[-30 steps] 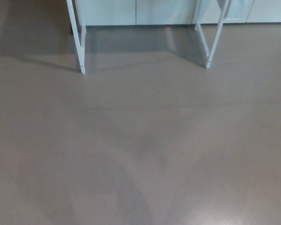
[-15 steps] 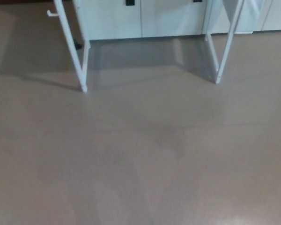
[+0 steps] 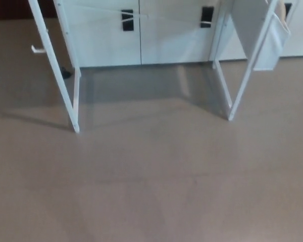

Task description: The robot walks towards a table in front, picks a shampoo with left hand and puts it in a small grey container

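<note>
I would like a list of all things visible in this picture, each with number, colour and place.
Floor: one, grey-brown, fills most of the view.
Table legs: two frames, white, upper left and upper right.
Hook: one, white, on the left frame.
Hanging pouch: one, pale grey-white, on the right frame.
Cabinet doors: several, white, along the top behind the frames.
Handles: two clear, black, on the doors.
Small dark thing: one, floor by the left frame; unidentifiable.
Robot's hands: none in view.

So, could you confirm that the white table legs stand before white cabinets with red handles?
Not quite: in the head view the handles are black, not red. The white table legs do stand before white cabinets.
</note>
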Available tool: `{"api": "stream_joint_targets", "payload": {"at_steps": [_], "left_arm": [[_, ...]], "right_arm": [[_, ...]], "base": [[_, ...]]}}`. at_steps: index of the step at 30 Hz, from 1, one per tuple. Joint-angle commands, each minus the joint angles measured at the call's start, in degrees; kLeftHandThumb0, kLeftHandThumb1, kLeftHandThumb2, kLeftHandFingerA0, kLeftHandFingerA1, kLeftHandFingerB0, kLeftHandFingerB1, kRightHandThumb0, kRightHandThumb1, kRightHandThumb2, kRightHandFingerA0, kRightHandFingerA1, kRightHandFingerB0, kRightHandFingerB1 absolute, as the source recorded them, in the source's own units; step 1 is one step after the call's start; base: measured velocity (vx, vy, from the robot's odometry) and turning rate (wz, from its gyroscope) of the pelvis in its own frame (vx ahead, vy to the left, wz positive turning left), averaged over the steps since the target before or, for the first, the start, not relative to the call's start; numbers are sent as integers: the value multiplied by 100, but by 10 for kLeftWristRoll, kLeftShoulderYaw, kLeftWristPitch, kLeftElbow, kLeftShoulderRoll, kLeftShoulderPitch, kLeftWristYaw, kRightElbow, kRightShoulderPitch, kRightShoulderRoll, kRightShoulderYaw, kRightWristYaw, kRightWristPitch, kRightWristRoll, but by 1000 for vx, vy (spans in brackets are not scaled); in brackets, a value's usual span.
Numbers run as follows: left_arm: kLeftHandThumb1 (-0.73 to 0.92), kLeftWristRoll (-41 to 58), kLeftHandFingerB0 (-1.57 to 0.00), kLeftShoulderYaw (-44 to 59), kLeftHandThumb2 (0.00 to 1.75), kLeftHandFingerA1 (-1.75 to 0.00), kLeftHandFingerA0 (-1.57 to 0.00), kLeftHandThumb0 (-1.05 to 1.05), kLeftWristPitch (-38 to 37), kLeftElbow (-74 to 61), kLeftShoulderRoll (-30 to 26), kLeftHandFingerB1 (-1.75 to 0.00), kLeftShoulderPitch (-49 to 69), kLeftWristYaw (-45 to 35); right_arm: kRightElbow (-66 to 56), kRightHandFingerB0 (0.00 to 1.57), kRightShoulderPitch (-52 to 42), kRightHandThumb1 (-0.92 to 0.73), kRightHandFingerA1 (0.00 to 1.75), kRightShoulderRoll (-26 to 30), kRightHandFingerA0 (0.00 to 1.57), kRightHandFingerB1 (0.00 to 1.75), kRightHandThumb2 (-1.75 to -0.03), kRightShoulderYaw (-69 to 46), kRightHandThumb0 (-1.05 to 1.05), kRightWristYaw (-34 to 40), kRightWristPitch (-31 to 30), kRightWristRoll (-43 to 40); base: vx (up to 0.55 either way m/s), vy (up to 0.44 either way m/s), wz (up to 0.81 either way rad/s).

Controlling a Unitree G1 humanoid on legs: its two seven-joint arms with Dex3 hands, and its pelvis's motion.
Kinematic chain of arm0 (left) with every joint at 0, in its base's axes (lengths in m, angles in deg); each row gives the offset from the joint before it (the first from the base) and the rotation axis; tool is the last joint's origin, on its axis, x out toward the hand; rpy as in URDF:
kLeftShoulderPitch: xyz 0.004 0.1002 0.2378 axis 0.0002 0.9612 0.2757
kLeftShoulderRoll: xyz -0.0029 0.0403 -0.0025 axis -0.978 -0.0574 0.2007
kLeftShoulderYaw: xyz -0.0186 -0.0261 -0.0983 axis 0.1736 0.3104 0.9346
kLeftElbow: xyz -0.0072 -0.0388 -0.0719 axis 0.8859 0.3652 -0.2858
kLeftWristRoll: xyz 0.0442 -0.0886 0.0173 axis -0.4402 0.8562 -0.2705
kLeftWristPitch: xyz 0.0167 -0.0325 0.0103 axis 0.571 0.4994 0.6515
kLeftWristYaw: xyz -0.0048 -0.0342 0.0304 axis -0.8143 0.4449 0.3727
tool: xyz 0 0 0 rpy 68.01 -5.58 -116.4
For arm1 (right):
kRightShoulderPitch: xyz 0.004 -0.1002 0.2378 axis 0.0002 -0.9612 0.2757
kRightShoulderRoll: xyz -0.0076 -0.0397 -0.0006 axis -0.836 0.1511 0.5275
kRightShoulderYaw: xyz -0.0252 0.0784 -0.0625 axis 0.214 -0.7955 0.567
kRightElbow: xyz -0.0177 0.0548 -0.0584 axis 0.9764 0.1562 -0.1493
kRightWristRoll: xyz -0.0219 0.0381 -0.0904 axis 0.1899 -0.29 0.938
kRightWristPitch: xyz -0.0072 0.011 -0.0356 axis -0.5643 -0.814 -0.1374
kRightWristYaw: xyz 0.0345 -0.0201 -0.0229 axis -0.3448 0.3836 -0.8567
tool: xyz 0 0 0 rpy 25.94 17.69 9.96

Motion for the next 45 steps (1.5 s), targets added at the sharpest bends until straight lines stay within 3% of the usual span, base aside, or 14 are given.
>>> {"api": "stream_joint_targets", "payload": {"at_steps": [1,3,4,6,7,23,45], "left_arm": [[68,-6,-47,-6,60,-45,-58,-32,2,2,-7,-39,-2,6],[68,-7,-46,-10,60,-48,-57,-33,4,3,-7,-39,-2,5],[56,-13,-40,-17,83,-58,-51,-41,3,1,-8,-51,-2,10],[56,-13,-40,-19,83,-58,-51,-41,3,1,-9,-51,-2,11],[69,-9,-45,-17,60,-45,-55,-32,-2,0,-9,-38,1,5],[68,-11,-39,-31,60,-48,-51,-37,-10,0,0,-39,34,10],[67,-11,-41,-33,60,-47,-52,-34,-11,0,-4,-39,35,3]], "right_arm": [[6,52,0,-67,49,5,70,40,-59,-2,-34,4,9,2],[6,51,-8,-67,47,5,65,39,-60,-4,-30,15,10,3],[6,50,-8,-67,46,6,63,39,-60,-2,-30,24,6,7],[6,50,-8,-67,46,6,63,39,-60,-2,-30,25,6,7],[5,49,-9,-69,45,8,60,38,-60,2,-29,29,6,13],[14,45,-68,-69,45,11,59,38,-61,-12,-27,36,25,6],[30,45,-79,-70,45,0,63,37,-60,-21,-29,29,19,3]], "base": [[705,-42,1],[477,-47,34],[461,-23,19],[453,-12,0],[411,-121,-2],[435,111,-15],[150,-65,5]]}}
